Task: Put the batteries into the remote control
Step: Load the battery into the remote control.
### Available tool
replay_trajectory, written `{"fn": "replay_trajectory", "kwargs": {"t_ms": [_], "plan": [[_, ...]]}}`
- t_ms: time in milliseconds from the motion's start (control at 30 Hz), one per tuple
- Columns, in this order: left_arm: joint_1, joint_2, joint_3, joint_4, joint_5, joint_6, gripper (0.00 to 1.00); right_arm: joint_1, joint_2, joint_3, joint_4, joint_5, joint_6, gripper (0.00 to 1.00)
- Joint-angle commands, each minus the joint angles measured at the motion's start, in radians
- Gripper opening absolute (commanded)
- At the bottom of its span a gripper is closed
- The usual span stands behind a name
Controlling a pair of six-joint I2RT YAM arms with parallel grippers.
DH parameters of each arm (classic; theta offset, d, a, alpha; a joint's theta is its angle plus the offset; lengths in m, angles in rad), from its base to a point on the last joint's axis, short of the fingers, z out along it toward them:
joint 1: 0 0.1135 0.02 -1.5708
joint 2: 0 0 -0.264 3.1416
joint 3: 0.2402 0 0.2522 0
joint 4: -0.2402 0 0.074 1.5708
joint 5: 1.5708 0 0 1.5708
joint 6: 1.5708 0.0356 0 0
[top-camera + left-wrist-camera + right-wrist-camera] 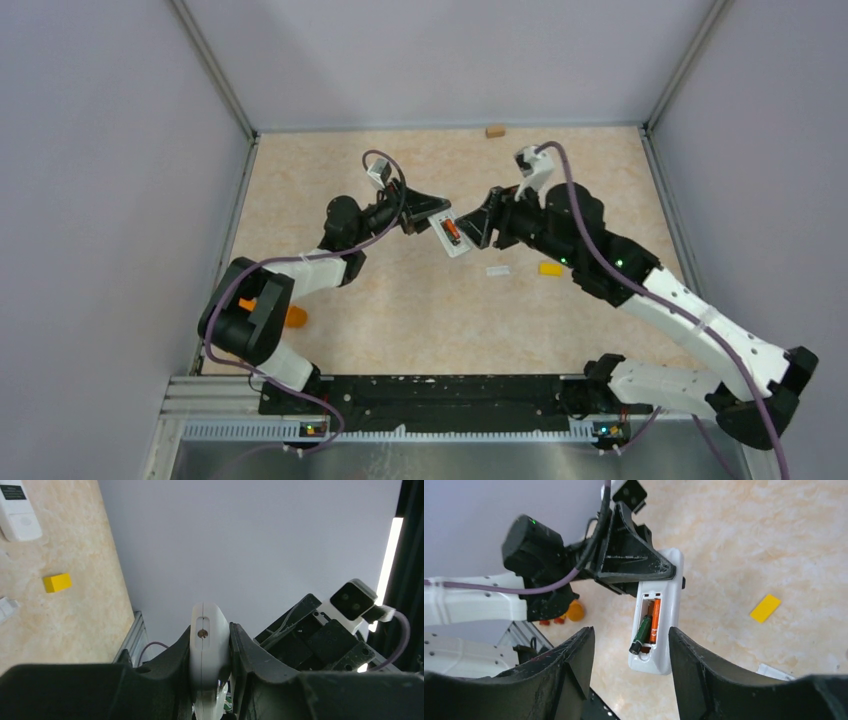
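The remote control (663, 647) is held above the middle of the table (400, 320), back side up, with its dark battery recess (647, 601) uncovered. Two batteries are in the recess. The orange battery (654, 621) lies straight along the recess's right side. Just left of it, the dark battery (640, 635) sits askew, its upper end against the orange one and its lower end angled out toward the recess's left rim, so it is not lying flat in its slot.

The left pincer (210, 647) is pinched on the remote control. In the left wrist view its fingers (175, 655) press the two flat faces of the white body, which shows edge-on between them. In the top view it grips the remote's far-left end.

The right pincer (478, 228) faces it from the right and is spread wide with nothing gripped between its fingers (574, 665). In the right wrist view one finger stands on each side of the remote's free end. The left finger is apart from it. Whether the right finger touches the remote's edge, I cannot tell.

On the table, a yellow block (549, 268) and a small white piece (498, 270) lie to the right, near the remote. An orange cylinder (295, 316) lies near-left, beside the left arm. A tan block (494, 130) sits at the far edge. A second white remote (17, 510) with a small screen shows in the left wrist view.
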Motion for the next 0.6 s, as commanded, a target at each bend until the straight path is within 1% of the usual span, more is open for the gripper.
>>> {"fn": "replay_trajectory", "kwargs": {"t_ms": [0, 67, 133, 233, 333, 400, 567], "plan": [[0.007, -0.043, -0.009, 0.151, -0.023, -0.16, 0.0, 0.009, -0.117, -0.088, 0.21, 0.115, 0.094, 0.59], [0.009, -0.061, -0.006, 0.152, -0.042, -0.216, 0.0, 0.008, -0.152, -0.144, 0.252, 0.155, 0.158, 0.62], [0.009, -0.084, -0.007, 0.128, -0.065, -0.279, 0.0, 0.009, -0.18, -0.193, 0.309, 0.159, 0.208, 0.64], [0.009, -0.097, -0.018, 0.099, -0.105, -0.395, 0.0, 0.009, -0.185, -0.235, 0.397, 0.119, 0.277, 0.65], [0.006, -0.1, -0.005, 0.099, -0.128, -0.469, 0.0, 0.009, -0.162, -0.24, 0.448, 0.073, 0.316, 0.66], [0.005, -0.109, 0.007, 0.082, -0.138, -0.477, 0.0, 0.01, -0.147, -0.248, 0.487, 0.039, 0.335, 0.67], [0.003, -0.136, 0.059, -0.005, -0.129, -0.415, 0.0, 0.008, -0.125, -0.254, 0.531, 0.02, 0.374, 0.67]]}}
